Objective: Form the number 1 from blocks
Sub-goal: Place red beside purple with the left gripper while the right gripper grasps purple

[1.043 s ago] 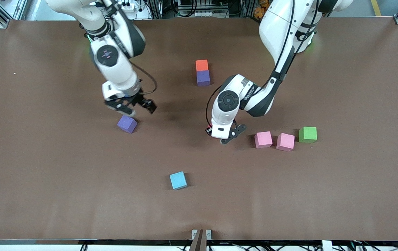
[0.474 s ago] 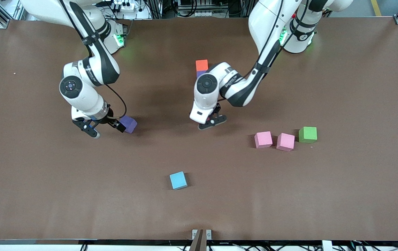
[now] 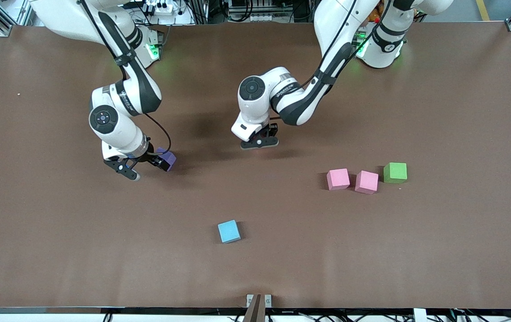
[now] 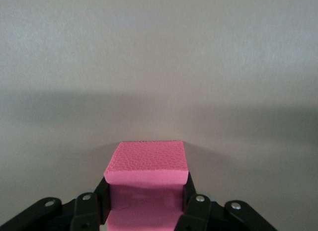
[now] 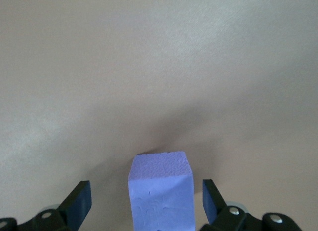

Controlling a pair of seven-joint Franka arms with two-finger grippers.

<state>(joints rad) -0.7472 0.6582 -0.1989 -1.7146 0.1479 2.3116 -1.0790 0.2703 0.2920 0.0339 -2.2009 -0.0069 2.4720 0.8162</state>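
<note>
Here, the right gripper [image 3: 143,167] hangs low over the brown desk [image 3: 58,250], jaws wide, a small matte purple foam cube [image 5: 160,190] between them, ungripped. The left gripper [image 3: 260,142] clamps a bright pink foam cube [image 4: 146,177] mid-desk.

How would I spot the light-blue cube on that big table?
Start at the brown table and look out beyond the two arms' ends. The light-blue cube sits alone there, nearer the front camera than every other cube. It is the only blue one; the two pink cubes and the green cube cluster toward the left arm's end.
</note>
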